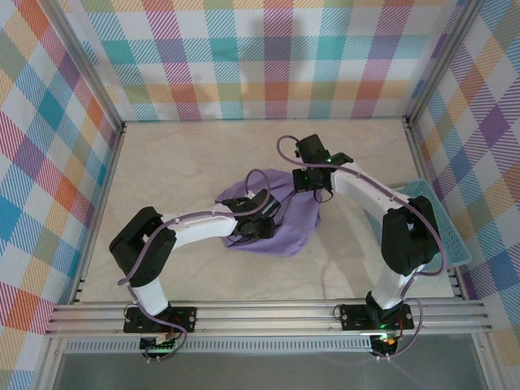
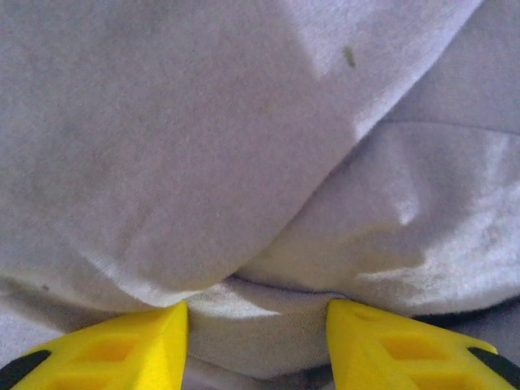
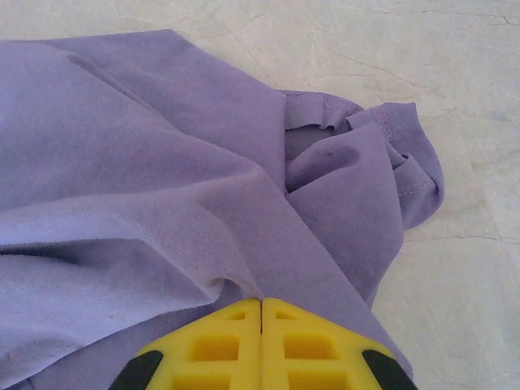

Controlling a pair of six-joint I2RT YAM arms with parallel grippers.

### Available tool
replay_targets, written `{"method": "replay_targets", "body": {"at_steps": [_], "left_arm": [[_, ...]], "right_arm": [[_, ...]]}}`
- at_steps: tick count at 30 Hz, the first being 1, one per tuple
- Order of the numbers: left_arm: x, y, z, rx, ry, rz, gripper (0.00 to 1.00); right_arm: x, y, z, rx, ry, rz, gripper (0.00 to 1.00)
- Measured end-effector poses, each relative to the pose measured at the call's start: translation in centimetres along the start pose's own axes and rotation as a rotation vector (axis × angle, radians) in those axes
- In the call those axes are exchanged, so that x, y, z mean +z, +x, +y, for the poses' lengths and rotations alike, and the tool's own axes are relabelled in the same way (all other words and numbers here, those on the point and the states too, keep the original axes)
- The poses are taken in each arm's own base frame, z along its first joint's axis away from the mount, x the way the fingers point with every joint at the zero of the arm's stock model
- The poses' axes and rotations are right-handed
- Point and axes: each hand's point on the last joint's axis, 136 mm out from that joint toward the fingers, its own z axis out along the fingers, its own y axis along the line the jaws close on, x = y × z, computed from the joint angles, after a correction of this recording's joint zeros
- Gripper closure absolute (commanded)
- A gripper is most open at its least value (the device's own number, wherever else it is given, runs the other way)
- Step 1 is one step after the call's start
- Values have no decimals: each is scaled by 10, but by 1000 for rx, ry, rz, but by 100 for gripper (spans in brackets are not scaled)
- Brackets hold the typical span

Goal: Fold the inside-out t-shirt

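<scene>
Fabric all bunched up: the inside-out t-shirt (image 1: 280, 223) sat as a crumpled heap in the middle of the top view, nowhere near flat. The right gripper (image 3: 260, 302) was clamped shut and looked to be pinching a fold at its tips, with the collar (image 3: 325, 114) at the upper right of its wrist view. The left gripper (image 2: 256, 307) had its jaws apart, cloth bulging between them, gripping nothing. I'd guess it wanted one layer near a hem, then a slow pull apart.
</scene>
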Motion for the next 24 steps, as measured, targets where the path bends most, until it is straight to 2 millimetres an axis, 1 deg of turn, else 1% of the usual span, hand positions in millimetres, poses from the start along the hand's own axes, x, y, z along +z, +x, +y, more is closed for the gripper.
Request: {"method": "replay_targets", "body": {"at_steps": [6,9,13,22,23,24], "left_arm": [[3,-2,3,-10,-21,-12,90],[2,-3,2,-8,-13,-35,100],[-13,0,8,1,-1,-93,100],[-65,3,24,-16,100,-303,100],[-71,3,26,-15,120,-326,100],[-76,4,27,-16,138,-345,100]], "right_arm": [[1,6,-2,3,2,2,100],[1,6,-4,4,10,2,100],[1,5,-9,20,21,0,100],[4,8,-23,76,55,10,100],[4,9,-24,82,59,11,95],[4,9,-25,84,62,13,84]]}}
